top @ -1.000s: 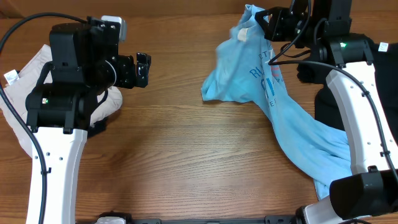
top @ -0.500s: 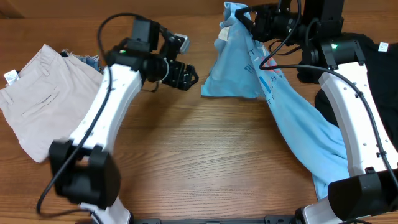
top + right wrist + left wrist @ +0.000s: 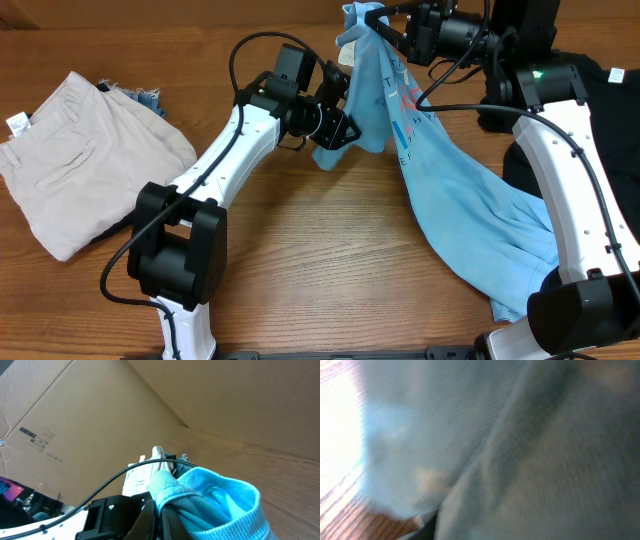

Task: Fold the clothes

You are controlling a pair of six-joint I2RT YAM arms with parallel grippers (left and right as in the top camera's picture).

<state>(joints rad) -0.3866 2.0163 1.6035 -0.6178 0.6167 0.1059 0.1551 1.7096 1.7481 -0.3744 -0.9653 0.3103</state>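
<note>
Over the last second the left arm had swung away from the beige garment [image 3: 70, 150] and across the table [image 3: 300, 270], until the left gripper [image 3: 338, 128] met the hanging side edge of the light blue T-shirt [image 3: 440, 190]. Meanwhile the right gripper [image 3: 384, 22] had carried its end of the shirt higher and farther back. The right gripper was clenched on a bunched, ribbed edge of the shirt, with cloth rolled over its fingertips in the right wrist view. Whether the left gripper had clamped could not be told: its own camera showed only blurred blue cloth pressed close, and from overhead its jaws were lost against the fabric. The likeliest trouble seemed to be a poor left-hand bite. If it caught a thin fold, a single layer or nothing at all, the edge would slip free once the arms spread. The long tail dragging on the wood could also twist the shirt, or tug it out of the right gripper's bunched hold. The shirt hung directly below the right gripper and brushed the tip of the left gripper. From there it trailed along the table back towards the right arm's base. The black T-shirt [image 3: 610, 110] lay on the outer side of the right arm, partly under it, untouched.
</note>
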